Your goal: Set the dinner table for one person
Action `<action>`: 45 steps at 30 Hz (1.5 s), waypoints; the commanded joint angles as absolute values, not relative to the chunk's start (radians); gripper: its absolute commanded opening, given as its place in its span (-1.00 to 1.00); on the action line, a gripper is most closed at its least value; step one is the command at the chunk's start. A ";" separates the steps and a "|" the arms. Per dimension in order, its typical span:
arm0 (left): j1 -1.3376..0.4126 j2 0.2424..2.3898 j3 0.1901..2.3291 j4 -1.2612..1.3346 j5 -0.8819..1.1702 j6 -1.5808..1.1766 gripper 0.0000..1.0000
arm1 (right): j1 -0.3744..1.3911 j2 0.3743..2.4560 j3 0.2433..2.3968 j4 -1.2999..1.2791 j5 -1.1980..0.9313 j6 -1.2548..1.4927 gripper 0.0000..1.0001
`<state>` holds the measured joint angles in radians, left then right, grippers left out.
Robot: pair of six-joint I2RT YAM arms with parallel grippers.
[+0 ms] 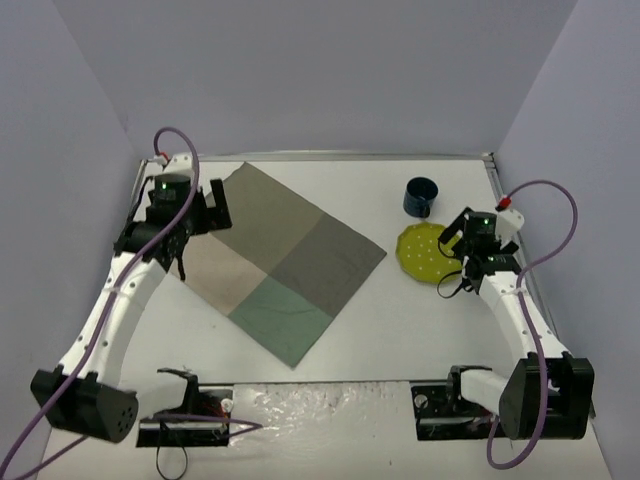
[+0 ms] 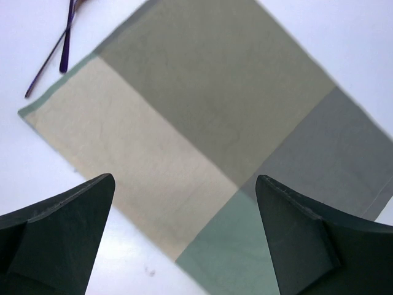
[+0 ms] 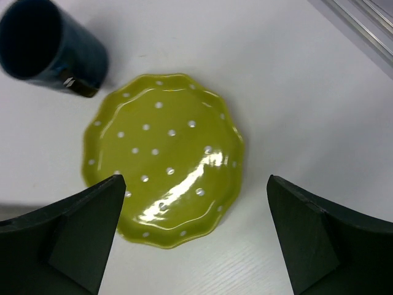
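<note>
Table (image 1: 420,330): large white surface filling the middle of the top view, with a metal rim along its upper edge. Patchwork cloth (image 1: 275,255) lies flat on it, left of centre, turned diamond-wise; its panels are beige, olive-grey, dark grey and pale green. Yellow-green plate (image 1: 418,252) with white dots rests on the table right of centre, just beside the cloth's right corner. Dark blue cup (image 1: 421,196) sits just above the plate in frame, near its rim; whether they touch, cannot tell. Left tool (image 2: 184,181) hangs over the cloth's upper-left part, fingers spread wide, pinching nothing. Right tool (image 3: 196,178) hovers over the plate, fingers spread wide, nothing between them. Purple cutlery handles show at upper left of the left wrist view.
</note>
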<state>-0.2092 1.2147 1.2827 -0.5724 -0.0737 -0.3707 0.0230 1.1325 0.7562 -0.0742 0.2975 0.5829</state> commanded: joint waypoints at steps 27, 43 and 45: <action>-0.195 1.043 1.091 -0.581 -0.140 -0.258 0.94 | -0.126 1.594 0.742 0.076 0.198 0.606 -0.21; -0.190 1.052 1.088 -0.579 -0.143 -0.259 0.94 | -0.143 1.511 0.703 0.048 0.171 0.624 -1.00; -0.190 1.053 1.088 -0.578 -0.139 -0.259 0.94 | -0.145 1.486 0.701 0.041 0.170 0.623 -0.98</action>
<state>-0.2008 1.0622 1.0618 -0.6025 -0.1318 -0.2691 -0.1371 1.5480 0.7175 0.1255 0.1661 0.6288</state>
